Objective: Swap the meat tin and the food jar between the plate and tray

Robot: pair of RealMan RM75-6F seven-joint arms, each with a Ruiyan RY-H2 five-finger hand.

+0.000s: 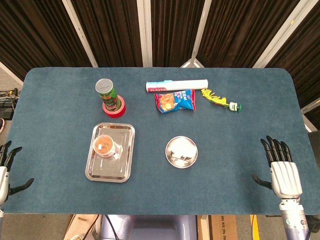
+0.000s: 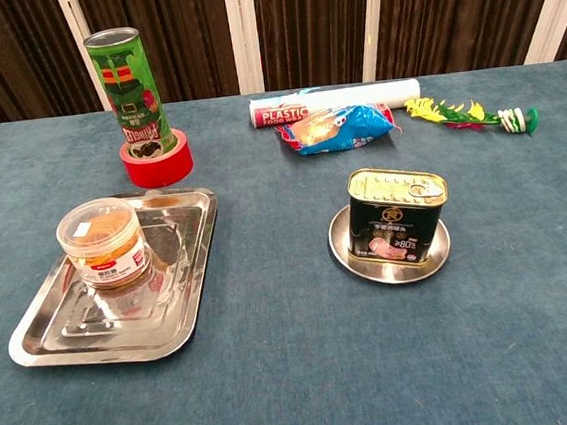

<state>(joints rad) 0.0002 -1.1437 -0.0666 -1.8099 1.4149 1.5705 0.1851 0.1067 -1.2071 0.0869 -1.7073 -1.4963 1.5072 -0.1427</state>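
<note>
The food jar (image 1: 105,146) (image 2: 105,245), clear with a pale lid and brown contents, stands upright in the steel tray (image 1: 124,165) (image 2: 187,307) at the left. The dark meat tin (image 2: 397,219) (image 1: 181,150) with a gold top stands on the small round steel plate (image 1: 171,156) (image 2: 343,252) in the middle. At the table's near left corner, my left hand (image 1: 5,170) hovers with its fingers spread, holding nothing. My right hand (image 1: 282,170) hangs near the front right edge, fingers apart and empty. Neither hand shows in the chest view.
A green crisp tube (image 1: 106,91) (image 2: 129,87) stands inside a red tape roll (image 1: 116,108) (image 2: 158,164) behind the tray. A plastic wrap box (image 1: 176,85) (image 2: 333,101), a blue snack bag (image 1: 175,101) (image 2: 341,129) and a yellow feathery toy (image 1: 219,99) (image 2: 465,115) lie at the back.
</note>
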